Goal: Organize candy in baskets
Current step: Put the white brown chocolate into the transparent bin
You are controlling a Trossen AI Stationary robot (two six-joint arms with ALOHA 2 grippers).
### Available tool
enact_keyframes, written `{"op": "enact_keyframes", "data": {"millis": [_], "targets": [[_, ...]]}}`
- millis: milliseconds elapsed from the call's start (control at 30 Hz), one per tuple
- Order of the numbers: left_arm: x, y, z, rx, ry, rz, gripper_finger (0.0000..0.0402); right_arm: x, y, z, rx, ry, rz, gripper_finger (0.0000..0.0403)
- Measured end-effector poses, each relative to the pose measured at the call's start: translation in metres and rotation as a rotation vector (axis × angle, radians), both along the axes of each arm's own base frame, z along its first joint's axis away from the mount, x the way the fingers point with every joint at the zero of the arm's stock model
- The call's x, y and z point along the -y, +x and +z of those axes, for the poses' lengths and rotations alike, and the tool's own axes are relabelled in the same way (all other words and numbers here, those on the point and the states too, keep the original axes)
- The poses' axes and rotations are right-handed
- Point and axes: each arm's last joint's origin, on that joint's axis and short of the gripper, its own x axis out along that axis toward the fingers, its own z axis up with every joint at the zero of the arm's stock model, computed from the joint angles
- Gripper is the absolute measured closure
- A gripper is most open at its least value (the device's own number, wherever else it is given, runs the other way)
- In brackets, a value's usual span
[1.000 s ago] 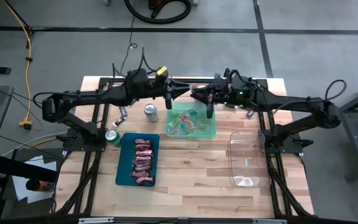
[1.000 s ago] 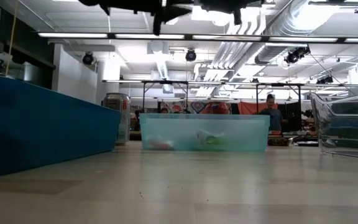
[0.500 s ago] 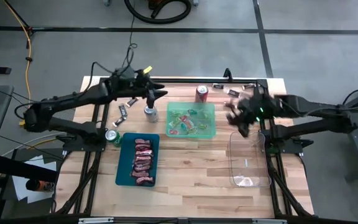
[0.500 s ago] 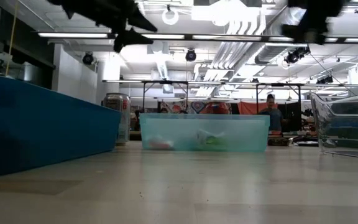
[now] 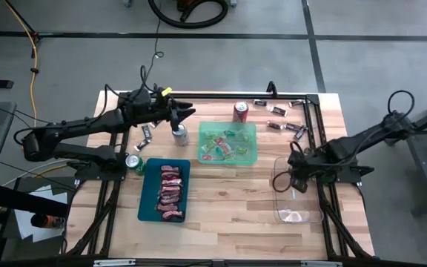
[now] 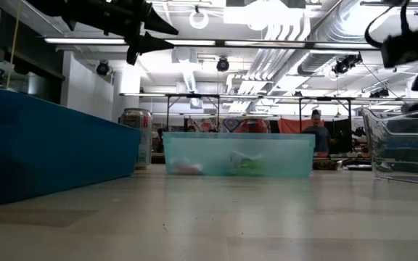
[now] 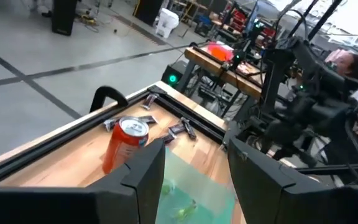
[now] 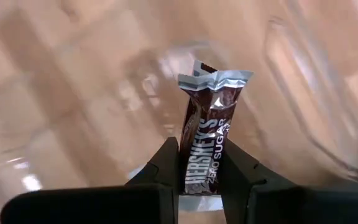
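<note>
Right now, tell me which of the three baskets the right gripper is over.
The clear basket at the table's right side. The right gripper holds a dark candy bar above it; the light green basket and dark teal basket lie farther left.

candies (image 5: 171, 191) in left basket (image 5: 145, 202), cans (image 5: 179, 134) behind

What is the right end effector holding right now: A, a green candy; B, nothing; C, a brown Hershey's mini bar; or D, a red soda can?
C: the right wrist view shows the right end effector shut on a brown Hershey's bar, hanging over the clear basket.
</note>
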Motion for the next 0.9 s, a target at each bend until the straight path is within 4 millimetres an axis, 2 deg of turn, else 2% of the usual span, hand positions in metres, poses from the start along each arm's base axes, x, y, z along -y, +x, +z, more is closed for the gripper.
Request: {"op": "enact_keyframes", "data": {"millis": [133, 367, 767, 900], "targets": [[-0.001, 0.000, 0.000, -0.003, -0.006, 0.026, 0.0241, 0.002, -0.004, -0.012, -0.038, -0.020, 0.021, 0.0348], [-0.001, -0.001, 0.000, -0.010, 0.020, 0.026, 0.0241, -0.003, 0.006, -0.019, 0.026, -0.069, 0.289, 0.0348], [-0.002, -0.001, 0.000, -0.009, 0.022, 0.029, 0.0241, -0.010, 0.022, -0.038, -0.109, -0.085, 0.306, 0.0332], [-0.002, -0.001, 0.000, -0.014, 0.035, 0.027, 0.0241, -0.012, 0.027, -0.042, -0.112, -0.090, 0.301, 0.0310]]}}
